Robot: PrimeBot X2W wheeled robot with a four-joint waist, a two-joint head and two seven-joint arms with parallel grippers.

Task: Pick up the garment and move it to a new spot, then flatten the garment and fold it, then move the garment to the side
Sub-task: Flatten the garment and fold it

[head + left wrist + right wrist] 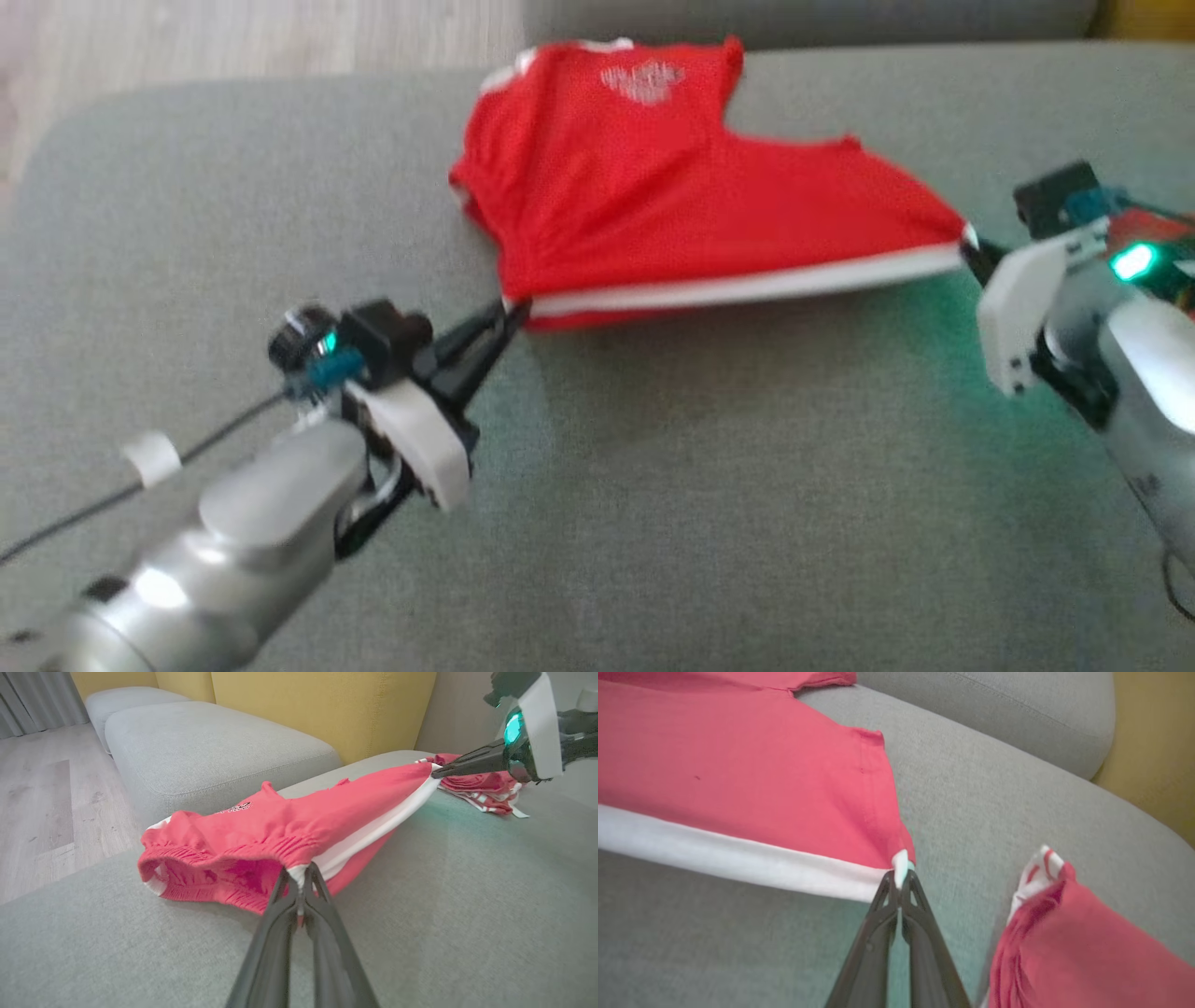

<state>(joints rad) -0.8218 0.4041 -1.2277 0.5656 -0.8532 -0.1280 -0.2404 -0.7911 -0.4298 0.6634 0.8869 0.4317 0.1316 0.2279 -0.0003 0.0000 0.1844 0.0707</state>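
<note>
Red shorts [653,205] hanging stretched between both grippers over grey sofa cushion [653,523], far edge resting on it. Left gripper [509,313] clamping waistband corner at white stripe [747,285]; right gripper [971,245] pinching stripe's hem end. Risks: tips biting only thin edge, so harder pull likely slipping fabric free; far side dragging, bunching. Second red garment [1087,942] lying heaped just beside right gripper, possibly snagging. Count: two grippers, two garments, two stripes showing on shorts.
</note>
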